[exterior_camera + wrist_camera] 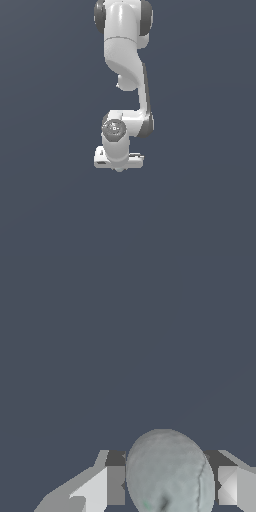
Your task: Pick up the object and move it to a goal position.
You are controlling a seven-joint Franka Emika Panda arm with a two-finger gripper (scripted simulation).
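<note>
Plain dark slate background, no goal marker visible. Pale grey-green smooth ball [167, 472] between white fingers [116, 483]; contact unconfirmed, transfer outstanding.

There is one robot arm [125, 85], white with dark joints. It carries one gripper [170, 486], and this gripper has two fingers [116, 483], one on each side of the ball in the wrist view. There is one ball [167, 473], pale grey-green and smooth. In the exterior view a small part of the ball can be seen just below the gripper. There is one plain dark grey-blue surface [50, 200] behind everything.
</note>
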